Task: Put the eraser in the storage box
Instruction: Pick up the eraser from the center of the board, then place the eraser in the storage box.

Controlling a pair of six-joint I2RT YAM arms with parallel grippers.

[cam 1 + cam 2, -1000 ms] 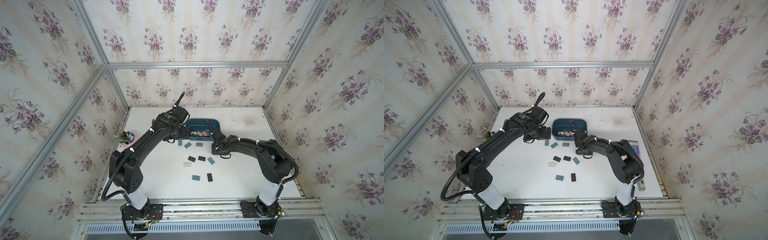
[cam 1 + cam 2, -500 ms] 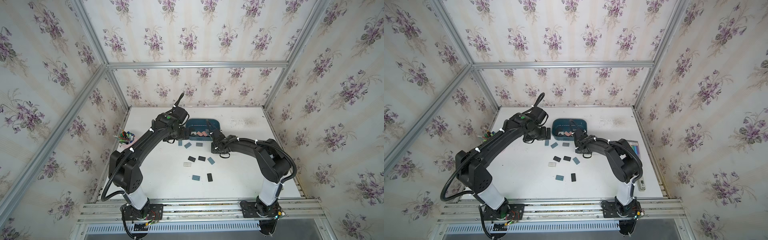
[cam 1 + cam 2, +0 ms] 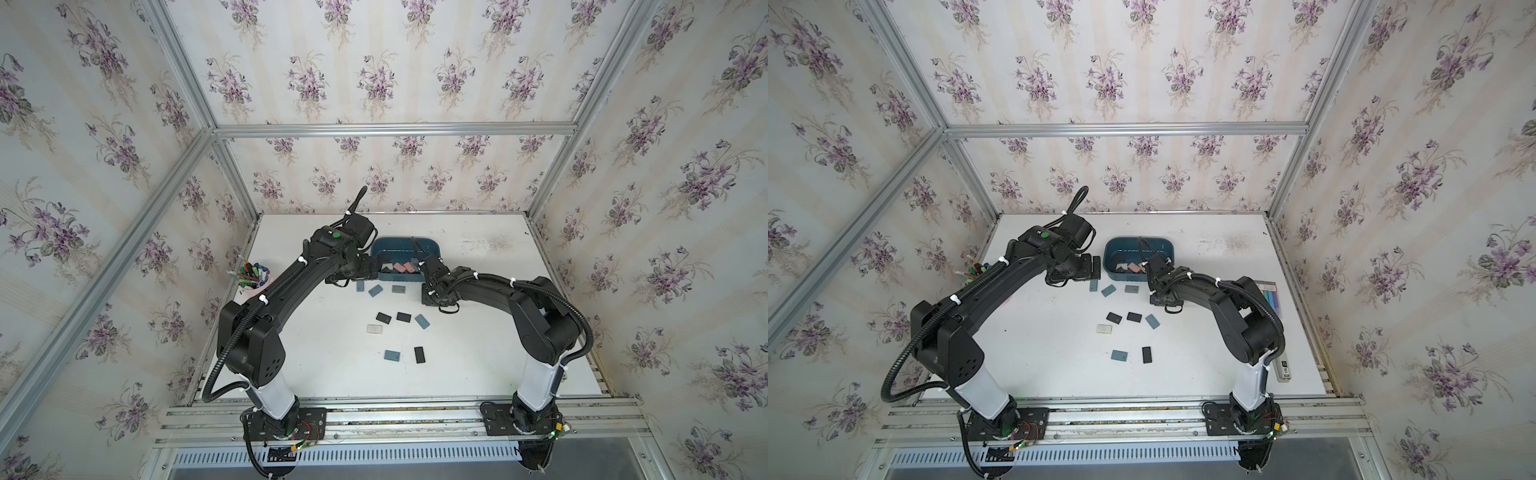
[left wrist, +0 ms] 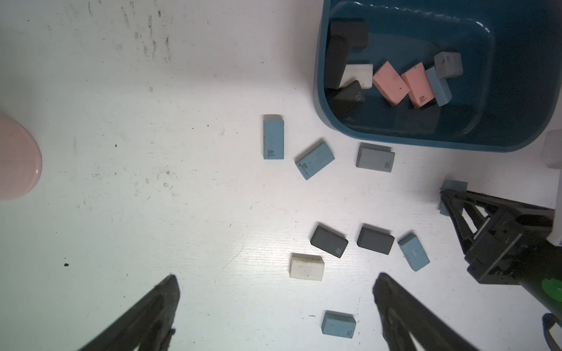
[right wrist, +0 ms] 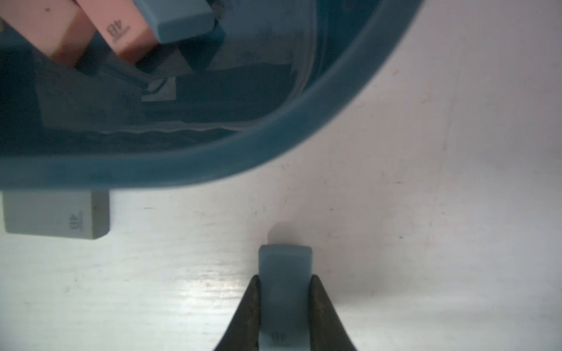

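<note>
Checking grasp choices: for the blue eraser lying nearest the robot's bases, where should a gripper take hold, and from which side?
Probably from straight above, pinching the blue eraser across its two long sides. It lies flat, and those sides look free; the black eraser sits apart, off one short end.

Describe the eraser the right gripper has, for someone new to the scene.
Find the teal storage box at the table's far middle. Just outside its corner nearest the right arm sits a light-blue eraser. Unlike the loose erasers nearby, it is pinched in the right gripper.
</note>
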